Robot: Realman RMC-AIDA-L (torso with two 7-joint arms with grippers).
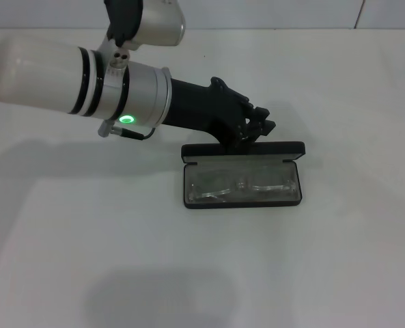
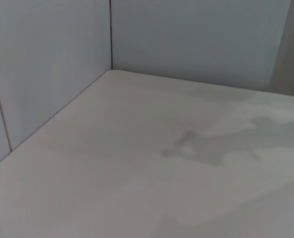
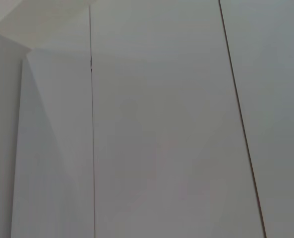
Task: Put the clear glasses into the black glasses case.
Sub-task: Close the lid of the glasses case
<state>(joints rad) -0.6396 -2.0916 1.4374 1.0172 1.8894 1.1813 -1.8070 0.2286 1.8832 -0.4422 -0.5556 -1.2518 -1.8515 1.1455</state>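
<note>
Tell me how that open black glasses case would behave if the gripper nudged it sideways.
The black glasses case lies flat and low on the white table, so it would probably slide rather than tip. Its raised lid may swing if the left gripper bumps it. The clear glasses inside look light and could shift.

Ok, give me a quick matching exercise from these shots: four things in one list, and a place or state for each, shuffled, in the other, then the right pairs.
Things:
1. clear glasses
2. black case
3. left gripper
4. table

Places or states:
A. lying open, lid up
B. at the lid's far edge
C. white, bearing everything
D. lying inside on the lining

Pairs: 1-D, 2-A, 3-B, 4-C
</note>
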